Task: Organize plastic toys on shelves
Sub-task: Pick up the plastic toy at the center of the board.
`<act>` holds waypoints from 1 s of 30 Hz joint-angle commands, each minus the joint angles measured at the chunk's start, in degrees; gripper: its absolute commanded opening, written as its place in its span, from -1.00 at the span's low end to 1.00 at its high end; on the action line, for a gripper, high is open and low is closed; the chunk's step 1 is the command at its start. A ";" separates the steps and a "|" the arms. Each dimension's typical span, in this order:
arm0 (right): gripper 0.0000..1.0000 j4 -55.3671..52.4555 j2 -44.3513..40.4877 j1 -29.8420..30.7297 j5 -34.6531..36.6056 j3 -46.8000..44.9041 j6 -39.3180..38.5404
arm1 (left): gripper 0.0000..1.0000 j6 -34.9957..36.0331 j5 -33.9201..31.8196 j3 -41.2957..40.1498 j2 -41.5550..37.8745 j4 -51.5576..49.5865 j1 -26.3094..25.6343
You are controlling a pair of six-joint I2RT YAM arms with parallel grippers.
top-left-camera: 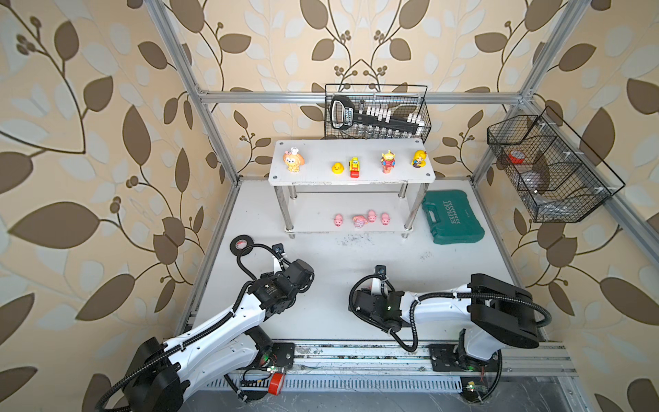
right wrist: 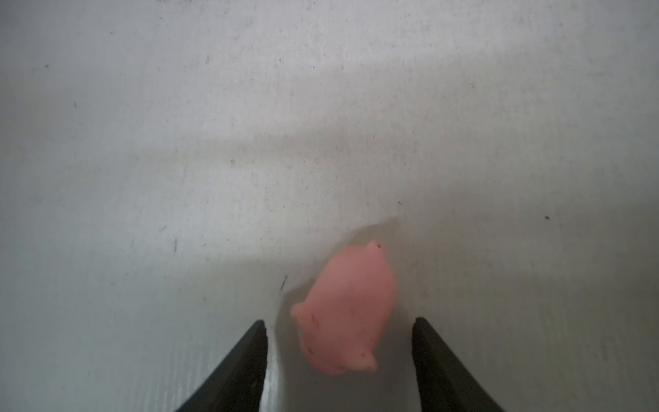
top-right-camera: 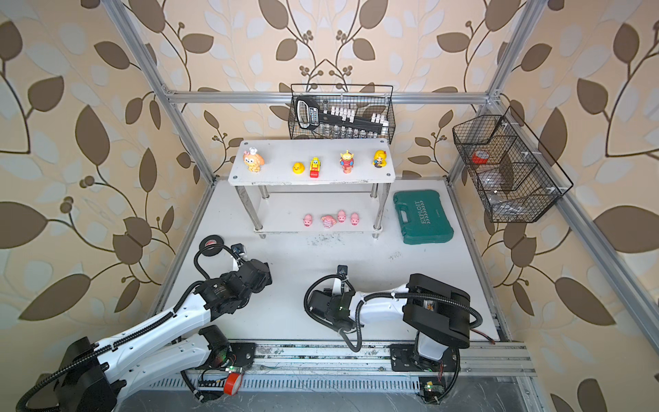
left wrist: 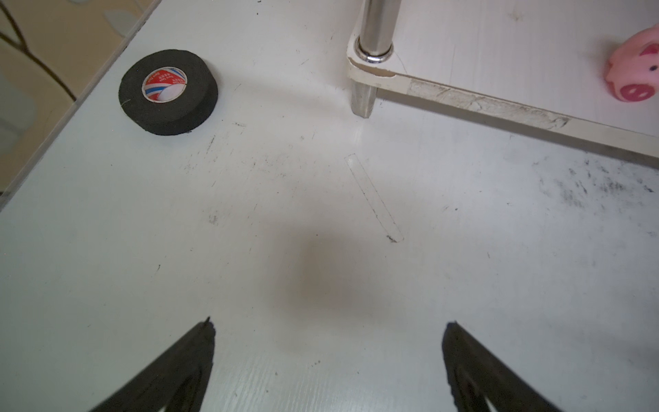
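Just a pink piglet (right wrist: 344, 310) between the parted right jaws

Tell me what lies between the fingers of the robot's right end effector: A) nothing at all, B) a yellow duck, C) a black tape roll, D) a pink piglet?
D: the right wrist view shows a pink piglet lying on the white table between the parted fingers of the right end effector, with a gap on each side.
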 commanded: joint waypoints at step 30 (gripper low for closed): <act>-0.47 1.65 4.89 -2.17 -1.66 1.14 -1.39 | 0.98 -0.75 -1.41 0.91 -0.73 -0.15 0.13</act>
